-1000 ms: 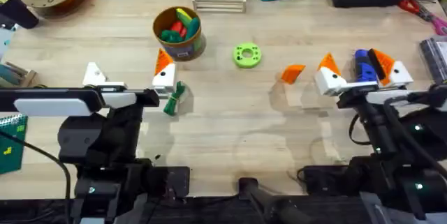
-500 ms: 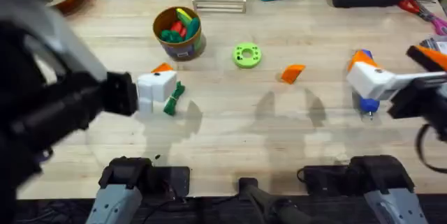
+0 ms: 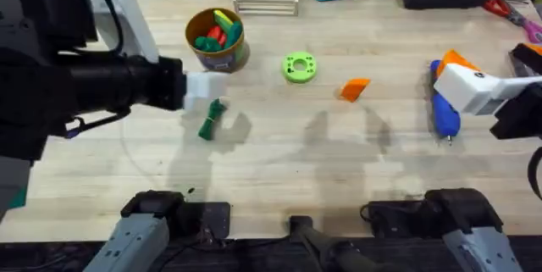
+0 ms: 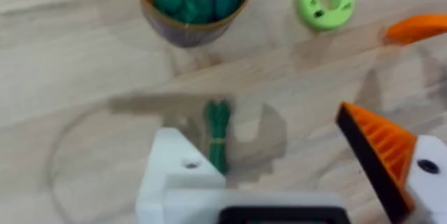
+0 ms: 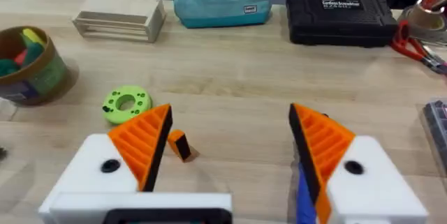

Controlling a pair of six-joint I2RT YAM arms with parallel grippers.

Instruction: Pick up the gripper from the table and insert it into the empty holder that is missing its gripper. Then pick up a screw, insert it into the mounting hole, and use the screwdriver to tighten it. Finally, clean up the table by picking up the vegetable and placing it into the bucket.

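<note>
The left gripper [image 4: 279,175] hangs above the table with its fingers spread wide apart and nothing between them. One finger is the bare white holder [image 4: 174,175] (no orange tip on it), the other carries a ribbed orange pad. Seen through that gap, the dark green vegetable [image 4: 218,135] lies flat on the wood; from overhead it rests just in front of the left arm's white finger block, near the bucket [image 3: 217,40]. The bucket stands upright toward the far side of the table [image 3: 279,162] and holds several coloured toy pieces.

The loose orange gripper [image 3: 355,89] lies on the bare wood near the middle of the table, to the right of the green disc [image 3: 298,67] and apart from it. In the right wrist view the same wedge sits just beyond the near finger's orange pad.

The right gripper [image 5: 230,137] is also open, both orange pads well apart and empty. The blue screwdriver [image 3: 444,107] lies on the table right beside it, partly under its white finger block, its thin bit pointing toward the arms' bases.
</note>
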